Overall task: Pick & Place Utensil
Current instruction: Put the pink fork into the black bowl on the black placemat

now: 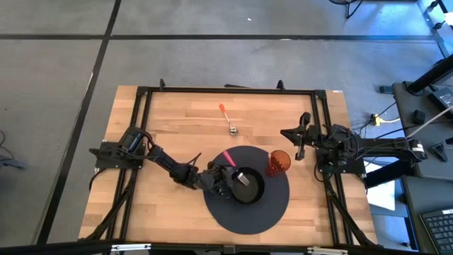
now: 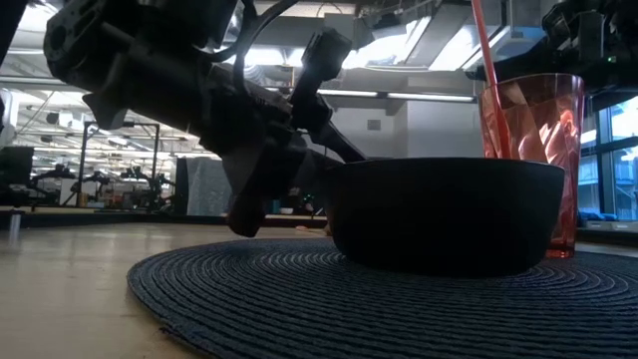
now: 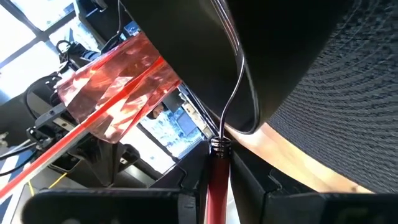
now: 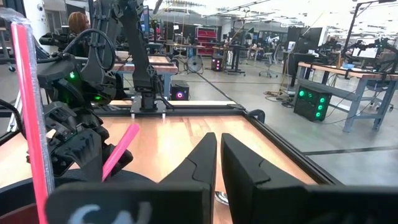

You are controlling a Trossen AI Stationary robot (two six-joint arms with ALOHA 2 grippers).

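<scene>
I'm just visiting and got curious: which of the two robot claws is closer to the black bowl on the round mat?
The left. The left gripper is right at the black bowl, holding a pink-handled utensil over it. The right gripper waits off the mat, beyond the red cup.
</scene>
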